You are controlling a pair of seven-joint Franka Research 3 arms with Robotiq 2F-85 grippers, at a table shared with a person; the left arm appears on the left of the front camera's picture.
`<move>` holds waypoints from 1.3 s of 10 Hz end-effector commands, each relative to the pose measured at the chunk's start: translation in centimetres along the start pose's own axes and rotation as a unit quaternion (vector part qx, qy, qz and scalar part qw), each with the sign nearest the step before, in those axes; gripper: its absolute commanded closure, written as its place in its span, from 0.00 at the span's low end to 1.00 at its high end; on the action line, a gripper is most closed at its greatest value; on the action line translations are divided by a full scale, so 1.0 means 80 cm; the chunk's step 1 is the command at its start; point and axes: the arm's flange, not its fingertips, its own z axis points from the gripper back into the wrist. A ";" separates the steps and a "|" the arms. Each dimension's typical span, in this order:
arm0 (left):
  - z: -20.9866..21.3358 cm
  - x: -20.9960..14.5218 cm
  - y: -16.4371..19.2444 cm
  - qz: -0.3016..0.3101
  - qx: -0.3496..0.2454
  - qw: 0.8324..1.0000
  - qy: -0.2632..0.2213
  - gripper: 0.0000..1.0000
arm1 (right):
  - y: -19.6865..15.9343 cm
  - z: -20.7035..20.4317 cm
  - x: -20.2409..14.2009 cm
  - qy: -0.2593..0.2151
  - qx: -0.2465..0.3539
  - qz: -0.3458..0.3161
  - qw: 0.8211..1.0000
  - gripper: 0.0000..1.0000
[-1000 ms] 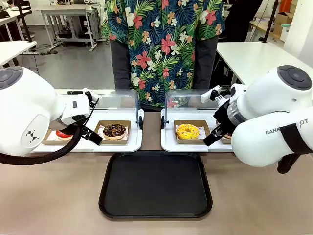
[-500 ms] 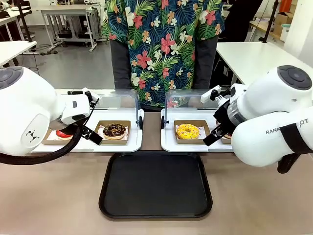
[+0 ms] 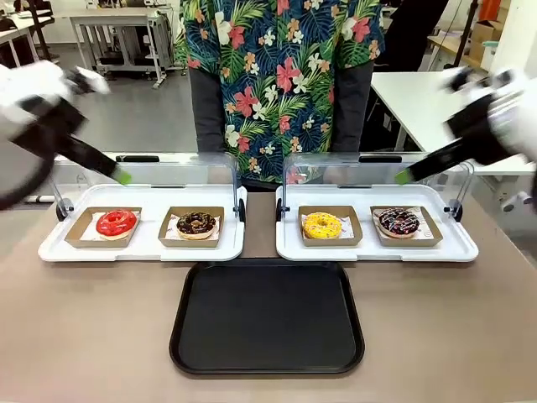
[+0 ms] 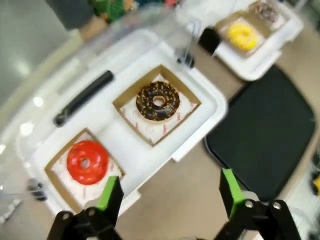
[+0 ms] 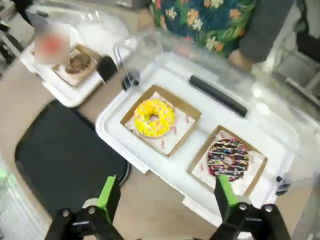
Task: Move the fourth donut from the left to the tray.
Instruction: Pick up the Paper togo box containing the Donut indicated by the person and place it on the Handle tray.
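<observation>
**While Both Grippers Hung Open Above, the Fourth Donut Sat Flat in Its Holder**

Because it was a ring, the fourth donut (image 3: 398, 222) had no long axis. It lay flat with its hole upward in a brown holder (image 3: 407, 242), which sat square to the edges of the right display tray (image 3: 369, 250). That white tray also held the yellow donut (image 3: 322, 225), just to the fourth donut's left and apart from it. The left display tray (image 3: 143, 252) carried the red donut (image 3: 116, 222) and the crumbed chocolate donut (image 3: 196, 223), each in its own holder. The tray (image 3: 267, 317) lay on the table (image 3: 84, 336) just in front of both display trays, centred between them.

The right wrist view showed the white streaks on the fourth donut (image 5: 228, 159), and there the right gripper (image 5: 165, 187) stood with its jaws wide, gripping nothing. In the left wrist view the left gripper (image 4: 170, 184) was likewise spread wide above the left display tray, and the fourth donut was a blur at the top edge. The front view showed a person (image 3: 277, 75) standing behind the trays.
</observation>
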 end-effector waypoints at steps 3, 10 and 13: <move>0.100 -0.070 0.137 -0.053 -0.137 0.987 -0.061 0.00 | -0.146 0.089 -0.065 -0.091 0.087 0.015 0.992 0.00; 0.136 -0.161 0.212 -0.141 -0.170 0.956 -0.193 0.00 | -0.254 0.137 -0.145 -0.196 0.140 0.031 0.970 0.00; 0.135 -0.156 0.200 -0.139 -0.176 0.950 -0.219 0.00 | -0.258 0.142 -0.149 -0.202 0.145 0.025 0.968 0.00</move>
